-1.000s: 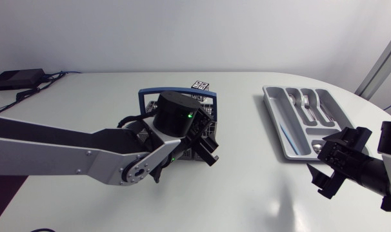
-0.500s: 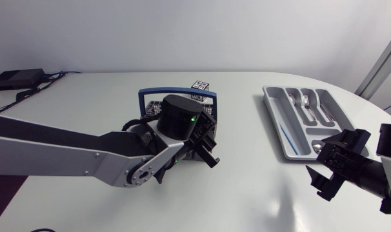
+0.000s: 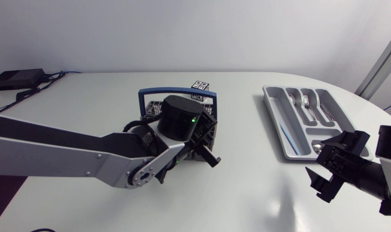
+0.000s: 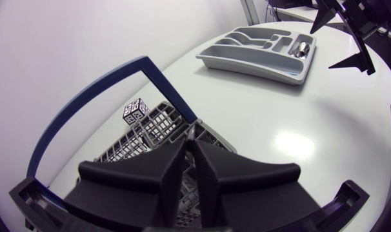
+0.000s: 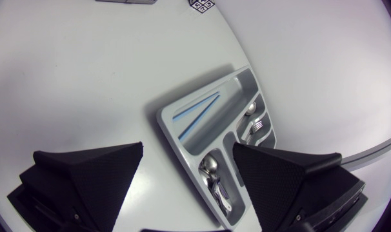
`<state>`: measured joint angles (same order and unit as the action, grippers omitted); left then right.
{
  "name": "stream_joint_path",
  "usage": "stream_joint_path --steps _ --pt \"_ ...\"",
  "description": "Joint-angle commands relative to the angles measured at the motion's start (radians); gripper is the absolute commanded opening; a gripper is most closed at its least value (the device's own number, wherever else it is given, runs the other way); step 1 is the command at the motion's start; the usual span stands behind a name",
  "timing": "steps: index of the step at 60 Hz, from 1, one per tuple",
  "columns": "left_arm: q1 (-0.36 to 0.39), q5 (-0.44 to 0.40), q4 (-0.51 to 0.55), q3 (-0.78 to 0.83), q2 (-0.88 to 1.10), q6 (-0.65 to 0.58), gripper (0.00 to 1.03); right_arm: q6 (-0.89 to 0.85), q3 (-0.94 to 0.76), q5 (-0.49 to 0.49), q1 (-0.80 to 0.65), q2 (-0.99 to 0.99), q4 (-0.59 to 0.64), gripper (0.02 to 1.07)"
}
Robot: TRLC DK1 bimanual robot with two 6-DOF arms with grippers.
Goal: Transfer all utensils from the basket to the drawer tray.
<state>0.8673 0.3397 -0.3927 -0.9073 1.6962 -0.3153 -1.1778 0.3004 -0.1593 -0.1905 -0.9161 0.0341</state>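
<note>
The wire basket (image 3: 176, 94) with a blue handle (image 4: 150, 67) stands at mid-table. My left gripper (image 3: 202, 149) is lowered into it from above. In the left wrist view its fingers (image 4: 173, 169) are pressed together over the basket's grid (image 4: 158, 124), with no utensil to be seen between them. The grey drawer tray (image 3: 273, 116) (image 4: 260, 61) (image 5: 173, 132) lies at the right, holding forks (image 3: 305, 103), spoons (image 5: 211, 169) and blue sticks (image 5: 199, 115). My right gripper (image 3: 329, 173) (image 5: 188, 147) hovers open by the tray's near end.
A small marker cube (image 3: 200, 85) (image 4: 135, 109) sits just behind the basket. A black box with cables (image 3: 15, 78) lies at the back left of the table. Bare white tabletop lies between basket and tray.
My left gripper's fingers have closed together inside the basket, and its wrist has shifted slightly. The right arm has barely shifted.
</note>
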Motion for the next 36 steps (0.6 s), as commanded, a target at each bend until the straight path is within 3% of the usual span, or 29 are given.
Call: stream_joint_path --steps 1,36 --pt "0.010 0.007 -0.017 0.030 0.019 -0.024 0.04 0.014 -0.029 0.003 0.010 0.002 0.004 1.02" --pt "0.021 0.025 -0.057 0.067 -0.066 -0.021 0.04 0.018 -0.046 0.004 0.023 0.020 0.007 1.02"
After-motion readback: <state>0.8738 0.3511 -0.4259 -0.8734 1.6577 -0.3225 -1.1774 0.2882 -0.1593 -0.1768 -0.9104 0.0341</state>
